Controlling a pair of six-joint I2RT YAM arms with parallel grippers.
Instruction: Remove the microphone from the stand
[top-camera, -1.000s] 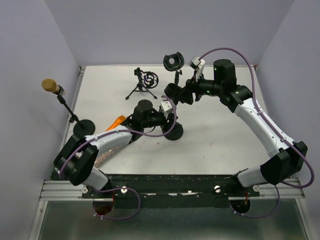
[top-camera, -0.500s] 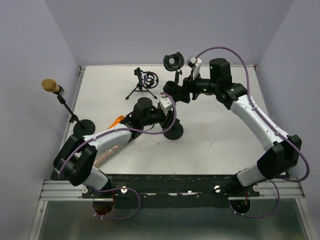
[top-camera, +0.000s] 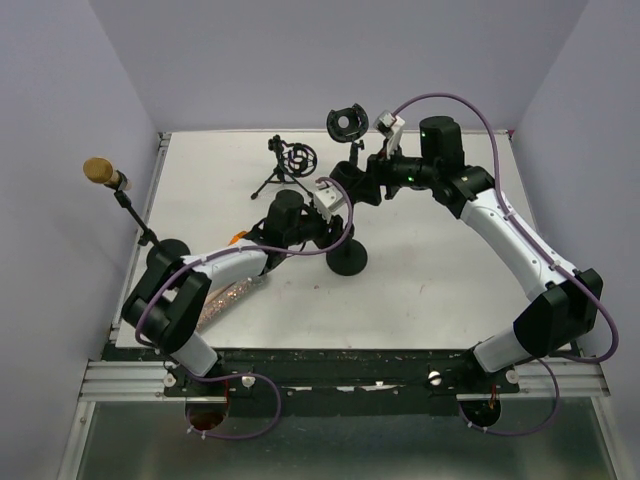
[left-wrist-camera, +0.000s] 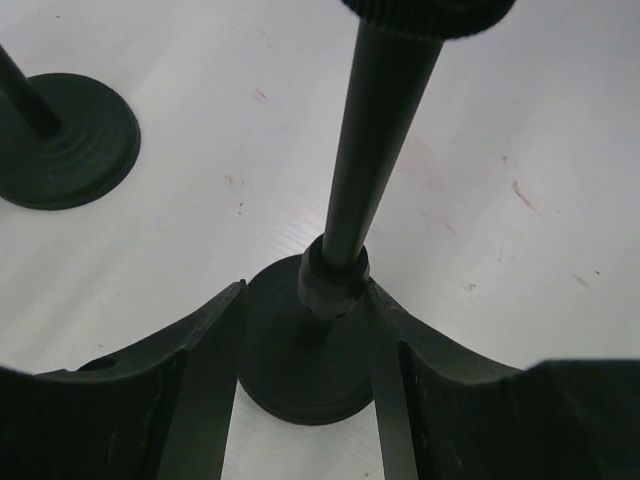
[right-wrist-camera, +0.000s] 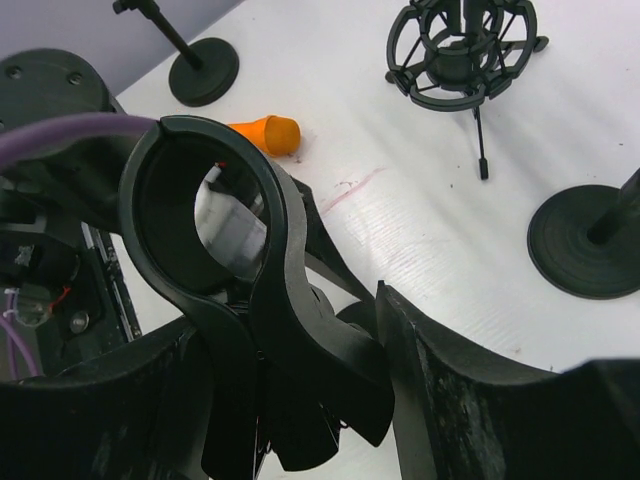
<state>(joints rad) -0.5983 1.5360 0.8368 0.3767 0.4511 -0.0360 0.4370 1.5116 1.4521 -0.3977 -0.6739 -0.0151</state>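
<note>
A black stand with a round base (top-camera: 348, 260) stands mid-table. Its clip (right-wrist-camera: 205, 215) is an empty ring. My right gripper (top-camera: 347, 183) is part open around the clip's mount, a finger on each side (right-wrist-camera: 295, 320). My left gripper (top-camera: 335, 215) is open low around the stand's pole (left-wrist-camera: 375, 150), with its fingers (left-wrist-camera: 205, 350) either side of the collar above the base (left-wrist-camera: 300, 370). An orange microphone (top-camera: 236, 240) and a separate glittery one lie flat on the table beside my left arm. The orange one also shows in the right wrist view (right-wrist-camera: 266, 133).
A gold-headed microphone (top-camera: 98, 170) sits on a stand with a round base (top-camera: 167, 255) at the left edge. A small tripod with a shock mount (top-camera: 291, 160) and a taller stand with a ring mount (top-camera: 347, 122) stand at the back. Another round base (left-wrist-camera: 65, 140) lies near the left gripper.
My left gripper has moved back and down along the stand's pole and the arm has swung left. My right gripper shifted slightly left with the clip.
</note>
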